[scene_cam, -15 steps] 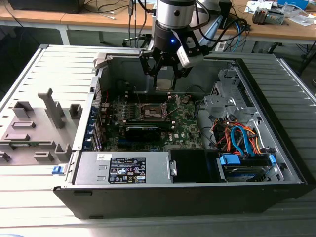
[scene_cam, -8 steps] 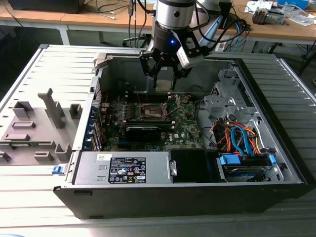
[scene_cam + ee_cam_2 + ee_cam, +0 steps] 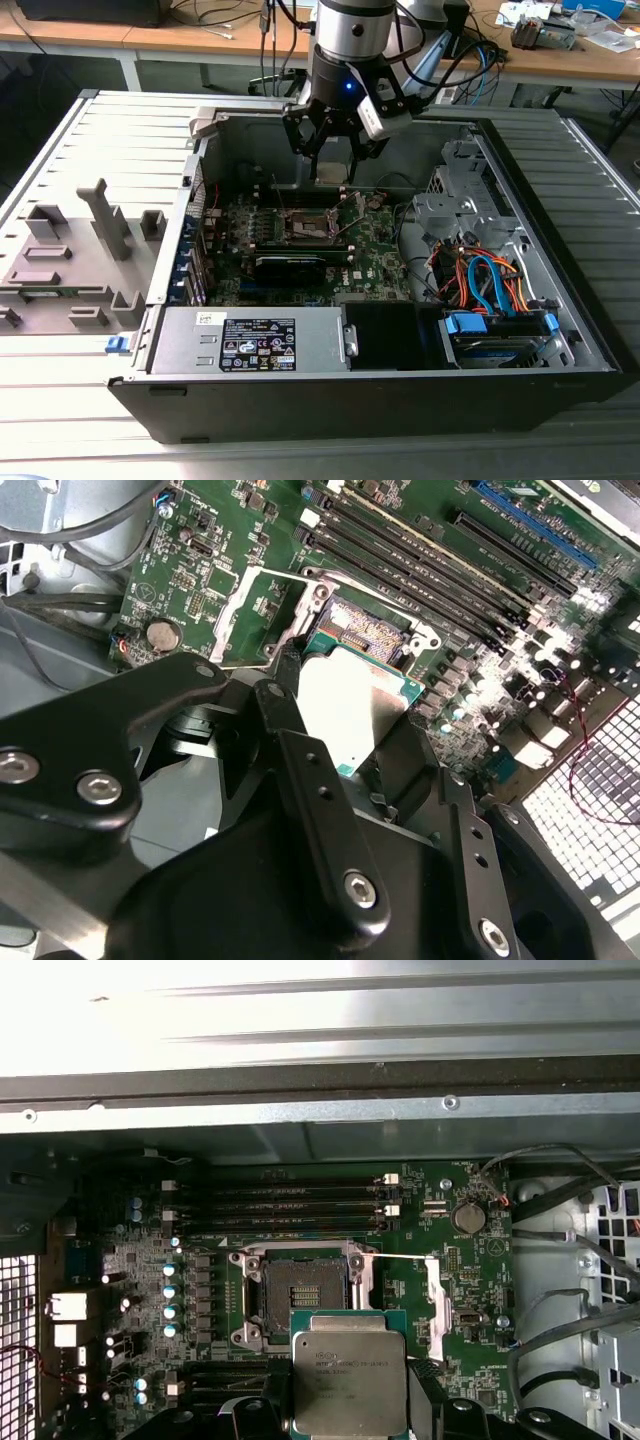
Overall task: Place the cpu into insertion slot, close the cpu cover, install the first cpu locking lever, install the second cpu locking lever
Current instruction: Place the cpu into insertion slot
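Observation:
My gripper hangs inside the open computer case, above the far part of the green board. It is shut on the cpu, a flat square chip with a pale metal top, held by two opposite edges between black fingers. The cpu is held in the air, apart from the board and beside the insertion slot, whose contact field lies bare. The cpu cover stands swung open at one side of the slot, and a thin wire lever is raised next to it.
Long black memory slots run close behind the socket, and a long black card lies in front of it. A power supply and a drive bay with orange and blue cables fill the case front. A grey fixture tray sits outside.

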Motion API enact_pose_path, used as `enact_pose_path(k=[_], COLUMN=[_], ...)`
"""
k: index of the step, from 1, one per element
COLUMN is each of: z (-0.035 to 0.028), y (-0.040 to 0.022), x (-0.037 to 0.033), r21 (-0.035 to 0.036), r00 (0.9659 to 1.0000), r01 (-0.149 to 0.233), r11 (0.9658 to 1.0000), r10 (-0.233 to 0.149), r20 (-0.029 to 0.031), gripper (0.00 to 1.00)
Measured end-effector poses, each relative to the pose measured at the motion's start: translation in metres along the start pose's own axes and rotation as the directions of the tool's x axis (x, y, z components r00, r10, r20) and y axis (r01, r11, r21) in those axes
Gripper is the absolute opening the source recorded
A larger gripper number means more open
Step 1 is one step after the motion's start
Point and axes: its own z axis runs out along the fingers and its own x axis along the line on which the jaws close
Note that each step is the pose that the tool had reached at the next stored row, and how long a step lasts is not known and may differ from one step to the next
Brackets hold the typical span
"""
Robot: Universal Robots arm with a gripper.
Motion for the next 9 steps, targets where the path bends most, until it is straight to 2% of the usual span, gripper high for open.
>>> enact_pose_path(k=[6,9], z=[0.0009,0.0033], y=[0.0000,0.0000], x=[0.0000,-0.0001], r21=[0.0004,0.0019], r00=[1.0000,1.0000], r01=[0.000,0.000], r11=[1.0000,1.0000], r10=[0.000,0.000], r20=[0.0000,0.0000], gripper=[0.55,0.55])
